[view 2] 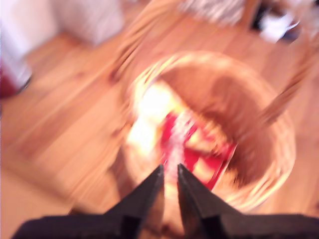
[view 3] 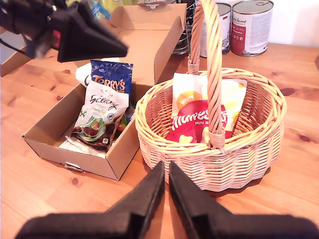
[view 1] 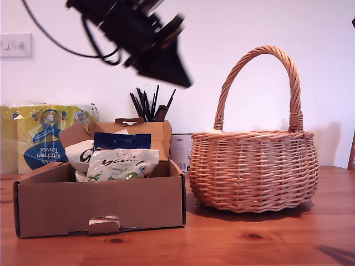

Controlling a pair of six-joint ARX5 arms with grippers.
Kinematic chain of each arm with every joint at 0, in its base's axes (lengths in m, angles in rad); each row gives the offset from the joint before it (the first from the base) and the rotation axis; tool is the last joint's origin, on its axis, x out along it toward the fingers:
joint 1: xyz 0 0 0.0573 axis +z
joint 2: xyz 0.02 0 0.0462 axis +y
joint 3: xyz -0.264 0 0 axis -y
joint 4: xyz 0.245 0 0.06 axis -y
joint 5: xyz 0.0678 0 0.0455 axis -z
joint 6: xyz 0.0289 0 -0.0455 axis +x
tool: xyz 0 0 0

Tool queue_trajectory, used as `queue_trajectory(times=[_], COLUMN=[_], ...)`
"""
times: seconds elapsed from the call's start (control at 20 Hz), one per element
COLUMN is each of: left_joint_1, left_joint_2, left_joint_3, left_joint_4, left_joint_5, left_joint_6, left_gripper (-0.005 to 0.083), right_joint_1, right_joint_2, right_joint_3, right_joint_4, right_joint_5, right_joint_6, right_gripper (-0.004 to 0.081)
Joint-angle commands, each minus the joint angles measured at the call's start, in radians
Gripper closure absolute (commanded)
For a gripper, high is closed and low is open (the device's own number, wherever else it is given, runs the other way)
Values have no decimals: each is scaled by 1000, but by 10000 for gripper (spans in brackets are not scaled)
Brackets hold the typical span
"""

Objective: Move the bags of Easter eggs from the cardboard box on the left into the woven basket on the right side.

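Maltesers bag (view 3: 199,122) in woven basket (view 3: 259,144) (propped up), Galaxy bag (view 3: 99,117) in cardboard box (view 3: 47,127)

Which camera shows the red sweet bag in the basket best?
The second wrist view: the red Maltesers bag lies sharp inside the woven basket. The first wrist view shows it only as a red blur; the exterior view hides it behind the basket wall.

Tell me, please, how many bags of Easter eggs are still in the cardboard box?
2 clearly: a white Galaxy bag in front and a dark blue bag behind it in the cardboard box. Something white behind may be another.
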Motion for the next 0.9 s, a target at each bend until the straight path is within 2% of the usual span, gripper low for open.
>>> queue_trajectory(times=[0.0, 0.2, 0.3, 0.45, 0.55, 0.65, 0.7, 0.75, 0.8, 0.85], left_joint_1=[10, 67, 126, 232, 309, 362, 371, 372, 372, 370], left_joint_2=[-35, -130, -194, -296, -328, -316, -300, -282, -256, -231], left_joint_3=[-40, -210, -325, -482, -546, -553, -553, -553, -553, -553], left_joint_4=[-5, 57, 102, 160, 167, 144, 151, 162, 186, 214], left_joint_5=[1, 2, 9, 82, 101, 145, 160, 161, 159, 159], left_joint_6=[18, 24, 24, 27, 46, 47, 47, 48, 48, 50], left_gripper=[793, 793, 793, 793, 793, 783, 714, 535, 285, 90], right_joint_1=[5, 5, 5, 5, 5, 5, 5, 5, 5, 5], right_joint_2=[0, 0, 0, 0, 0, 0, 0, 0, 0, 0], right_joint_3=[-15, -15, -15, -15, -15, -15, -15, -15, -15, -15], right_joint_4=[4, 4, 3, 2, 2, 2, 2, 2, 3, 3], right_joint_5=[-4, -4, -4, -3, -4, -4, -4, -4, -4, -4], right_joint_6=[-3, -3, -3, -3, -3, -3, -3, -3, -3, -3], right_gripper=[783, 783, 783, 783, 783, 783, 783, 783, 783, 783])
